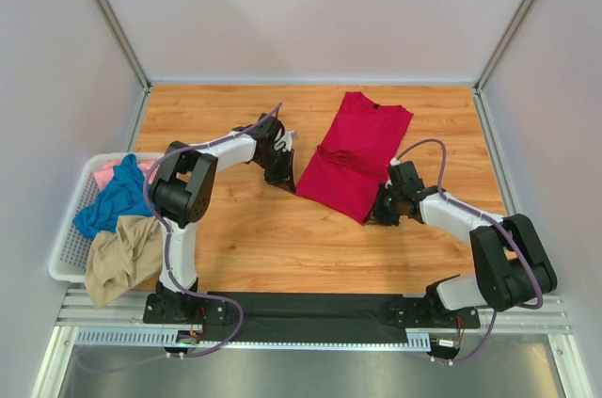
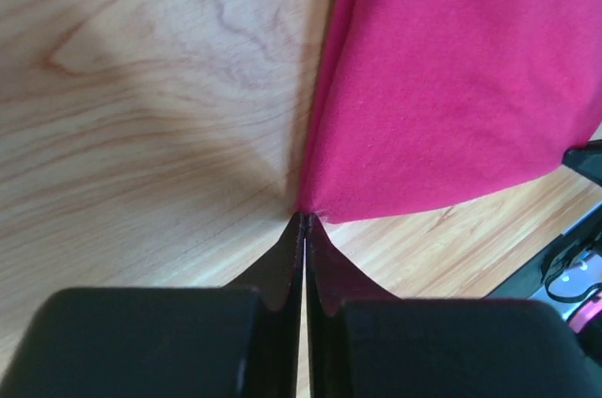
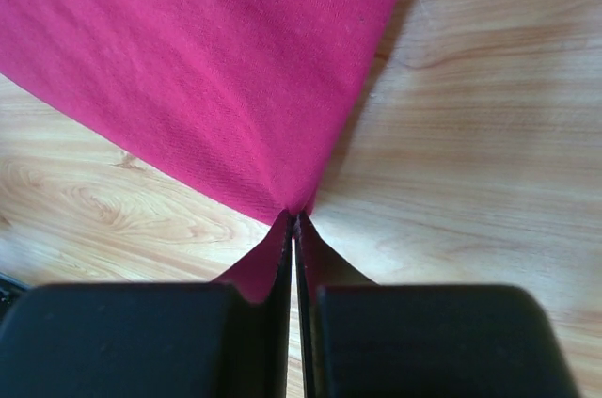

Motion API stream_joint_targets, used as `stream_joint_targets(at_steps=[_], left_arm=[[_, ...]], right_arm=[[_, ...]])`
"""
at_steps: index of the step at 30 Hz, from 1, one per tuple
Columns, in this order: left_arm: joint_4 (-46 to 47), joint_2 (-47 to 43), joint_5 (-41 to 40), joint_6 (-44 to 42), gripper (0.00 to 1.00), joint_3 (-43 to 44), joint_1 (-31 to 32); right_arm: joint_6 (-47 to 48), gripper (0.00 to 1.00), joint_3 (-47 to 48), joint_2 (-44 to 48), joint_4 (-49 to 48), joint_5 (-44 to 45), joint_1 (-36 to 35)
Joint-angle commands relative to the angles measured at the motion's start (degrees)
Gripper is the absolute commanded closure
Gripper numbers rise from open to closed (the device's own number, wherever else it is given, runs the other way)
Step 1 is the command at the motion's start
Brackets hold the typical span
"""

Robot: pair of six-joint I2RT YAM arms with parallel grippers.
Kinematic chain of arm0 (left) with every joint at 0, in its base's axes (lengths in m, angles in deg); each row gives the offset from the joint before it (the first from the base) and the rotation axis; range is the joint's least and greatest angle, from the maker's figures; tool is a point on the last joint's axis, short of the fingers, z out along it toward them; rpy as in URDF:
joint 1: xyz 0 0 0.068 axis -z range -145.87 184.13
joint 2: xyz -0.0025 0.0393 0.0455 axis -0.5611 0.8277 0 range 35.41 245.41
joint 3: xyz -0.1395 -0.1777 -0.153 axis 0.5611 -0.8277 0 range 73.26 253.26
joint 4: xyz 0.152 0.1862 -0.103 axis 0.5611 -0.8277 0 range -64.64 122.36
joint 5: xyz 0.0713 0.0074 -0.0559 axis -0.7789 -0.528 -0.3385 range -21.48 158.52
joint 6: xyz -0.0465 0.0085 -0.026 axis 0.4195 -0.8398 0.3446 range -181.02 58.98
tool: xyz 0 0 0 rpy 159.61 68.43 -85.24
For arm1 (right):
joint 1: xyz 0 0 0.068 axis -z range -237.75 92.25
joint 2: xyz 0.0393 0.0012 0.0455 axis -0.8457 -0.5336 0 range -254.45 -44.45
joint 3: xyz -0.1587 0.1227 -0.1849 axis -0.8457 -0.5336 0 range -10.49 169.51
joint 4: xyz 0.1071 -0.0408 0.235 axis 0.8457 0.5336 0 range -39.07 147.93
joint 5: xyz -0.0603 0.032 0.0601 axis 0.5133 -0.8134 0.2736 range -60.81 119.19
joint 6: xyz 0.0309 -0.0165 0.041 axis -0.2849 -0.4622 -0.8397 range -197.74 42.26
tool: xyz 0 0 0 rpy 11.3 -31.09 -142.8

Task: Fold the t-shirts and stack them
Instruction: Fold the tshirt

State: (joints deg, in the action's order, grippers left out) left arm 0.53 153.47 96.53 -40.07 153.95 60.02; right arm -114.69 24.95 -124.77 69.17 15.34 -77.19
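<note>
A crimson red t-shirt (image 1: 353, 153) lies on the wooden table, neck toward the far side and sleeves folded in. My left gripper (image 1: 288, 183) is shut on its near left hem corner (image 2: 315, 205). At the near right hem corner (image 3: 296, 205) my right gripper (image 1: 374, 217) is shut on the cloth. Both pinched corners are pulled to a point at the fingertips. A teal blue t-shirt (image 1: 115, 199), a tan one (image 1: 122, 257) and a pink one (image 1: 111, 170) lie heaped in the basket at the left.
The white lattice basket (image 1: 64, 252) stands at the table's left edge, with the tan cloth hanging over its near rim. Grey walls close in the table at left, right and back. A black rail (image 1: 310, 306) carries both arm bases at the near edge.
</note>
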Motion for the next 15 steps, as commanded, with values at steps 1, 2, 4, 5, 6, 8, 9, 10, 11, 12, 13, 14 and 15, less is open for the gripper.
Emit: stream_joint_targets(at_steps=[1,2,4,5,6,8,9,10,11,12,13,14,15], left_arm=[[1.34,-3.27,0.65,1.02,1.00,-2.63,0.21],[1.60,-4.75,0.56,1.89,1.00,-3.33,0.30],[1.60,-6.17,-0.32,2.69,1.00,-5.79,0.48],[1.17,-7.48,-0.85,3.65,1.00,-6.59,0.65],[1.16,-8.28,-1.46,4.01,1.00,-8.59,1.18],[1.51,-10.55,-2.60,5.32,1.00,-12.11,2.31],[1.69,-11.35,-3.22,5.68,1.00,-13.35,2.85],[1.86,-12.23,-3.75,5.94,1.00,-14.49,3.20],[1.78,-13.72,-4.53,6.29,1.00,-16.85,4.07],[1.78,-14.60,-5.50,7.51,1.00,-18.01,4.34],[1.60,-15.31,-5.68,8.05,1.00,-19.24,4.61],[1.60,-16.88,-5.95,8.75,1.00,-21.69,5.13],[1.77,-17.94,-6.56,9.63,1.00,-23.10,5.48]], right_arm=[[2.40,1.00,0.16,0.24,0.74,0.22,-0.25],[2.58,1.00,-0.37,0.94,1.35,0.48,-0.16],[2.50,1.00,-0.90,2.00,3.45,1.89,-0.16],[2.32,1.00,-1.34,2.52,4.25,2.42,-0.24],[2.67,1.00,-1.43,2.62,5.30,2.94,-0.25],[2.93,1.00,-2.04,3.84,7.77,2.95,-0.16],[3.11,1.00,-2.39,4.54,8.47,3.03,-0.24],[3.55,1.00,-2.66,5.42,9.87,3.12,-0.16],[3.64,1.00,-3.01,6.39,10.58,3.04,-0.16],[3.90,1.00,-3.53,8.22,11.37,3.12,-0.24],[4.08,1.00,-3.80,9.37,13.03,3.12,-0.25],[3.99,1.00,-4.06,10.43,13.92,3.12,-0.25],[3.47,1.00,-5.11,12.62,14.36,2.86,-0.33]])
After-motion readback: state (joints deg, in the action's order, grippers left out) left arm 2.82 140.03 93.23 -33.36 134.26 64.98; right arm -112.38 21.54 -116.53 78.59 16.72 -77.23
